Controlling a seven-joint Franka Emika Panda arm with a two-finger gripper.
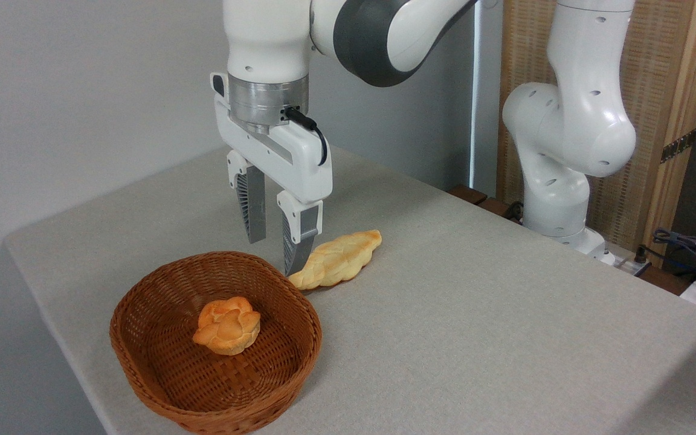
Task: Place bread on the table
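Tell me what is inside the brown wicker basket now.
One small round bun lies on the floor of the basket, nothing else. The near wall hides part of the floor. The open claw hangs above the far rim.

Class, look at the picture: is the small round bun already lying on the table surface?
No, the bun sits inside the wicker basket, not on the bare table, and the open claw hangs empty above the basket's far rim.

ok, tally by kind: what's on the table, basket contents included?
Bun: 1, in the basket
Braided loaf: 1, on the table
Basket: 1
Total: 3
The gripper hangs open above the basket's far rim, holding nothing.
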